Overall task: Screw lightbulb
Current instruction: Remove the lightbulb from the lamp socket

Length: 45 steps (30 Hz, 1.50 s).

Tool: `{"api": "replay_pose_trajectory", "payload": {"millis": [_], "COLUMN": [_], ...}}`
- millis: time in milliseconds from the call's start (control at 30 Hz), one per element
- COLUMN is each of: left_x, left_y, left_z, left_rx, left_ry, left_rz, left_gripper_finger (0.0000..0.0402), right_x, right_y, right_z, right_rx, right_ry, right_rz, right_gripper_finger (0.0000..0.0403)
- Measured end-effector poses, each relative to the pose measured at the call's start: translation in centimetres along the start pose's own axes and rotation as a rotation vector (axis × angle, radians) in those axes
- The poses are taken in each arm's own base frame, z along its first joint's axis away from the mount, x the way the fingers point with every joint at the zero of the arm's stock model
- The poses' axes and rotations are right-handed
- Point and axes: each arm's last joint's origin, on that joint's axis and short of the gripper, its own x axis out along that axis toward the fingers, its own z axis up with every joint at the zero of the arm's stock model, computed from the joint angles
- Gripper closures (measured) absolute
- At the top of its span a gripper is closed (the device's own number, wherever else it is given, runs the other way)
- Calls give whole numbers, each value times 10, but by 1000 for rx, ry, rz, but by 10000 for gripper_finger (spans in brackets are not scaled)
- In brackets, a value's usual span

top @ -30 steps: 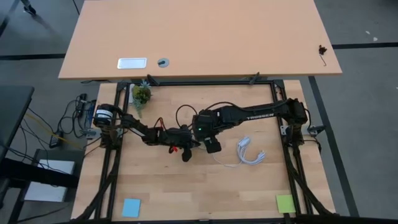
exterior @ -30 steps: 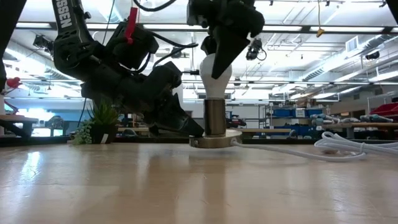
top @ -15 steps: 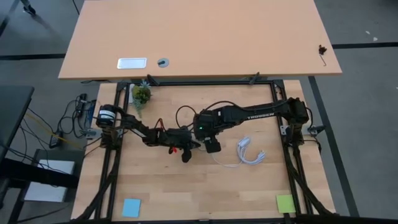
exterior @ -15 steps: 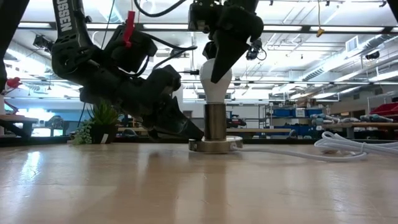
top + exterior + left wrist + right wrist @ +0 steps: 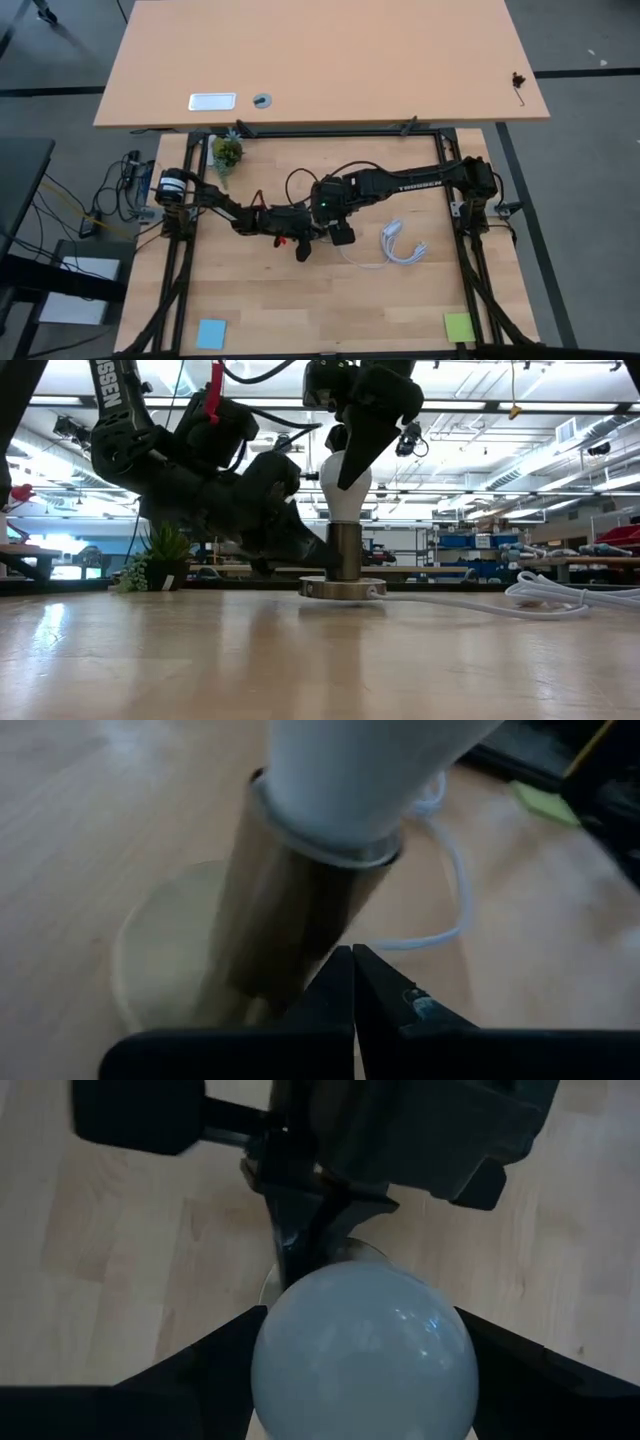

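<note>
The white lightbulb stands upright in a metal socket barrel on a round base disc at mid-table. My right gripper comes down over the bulb's head and is closed around it. My left gripper reaches in from the table's left, shut, with its tips at the barrel's lower part. In the high view the two grippers meet at the table's middle. A white cable runs from the base toward the right. My left gripper presses its shut fingertips against the side of the socket barrel, low down near the base disc. It comes from the table's left, slanting down. My right gripper pinches the lightbulb's rounded head between its two fingers, one on each side, from above and pointing steeply down. The bulb stands upright with its base in the socket.
The cable's coiled bundle lies right of the socket. A small potted plant stands at the far left corner. A blue note and a green note lie near the front edge. A larger desk stands beyond.
My left gripper has tipped up a little; its shut tips have risen from the base disc's level onto the barrel's lower side. My right gripper has kept its place on the bulb's head.
</note>
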Motion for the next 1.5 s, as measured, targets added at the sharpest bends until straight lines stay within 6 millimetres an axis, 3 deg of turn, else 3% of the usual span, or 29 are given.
{"api": "replay_pose_trajectory", "payload": {"millis": [300,533,700,1033,1333,1500], "left_x": [-1,-1,-1,-1,-1,-1], "left_y": [6,7,8,8,8,8], "left_z": [-7,-9,-9,-10,-10,-10], "left_rx": [2,2,3,1,2,2], "left_ry": [82,96,97,104,106,106], "left_rz": [109,135,134,126,126,125], "left_gripper_finger": [402,402,402,402,402,402], "right_x": [1,0,-1,-7,-4,-4], "right_y": [0,-4,-4,-15,-23,-22], "right_z": [1,2,3,2,-2,-3], "right_rx": [75,280,304,593,594,453], "right_ry": [-13,-25,-32,-21,-3,1], "right_rz": [-7,-82,-66,-16,-34,-7], "right_gripper_finger": [111,74,58,70,101,114]}}
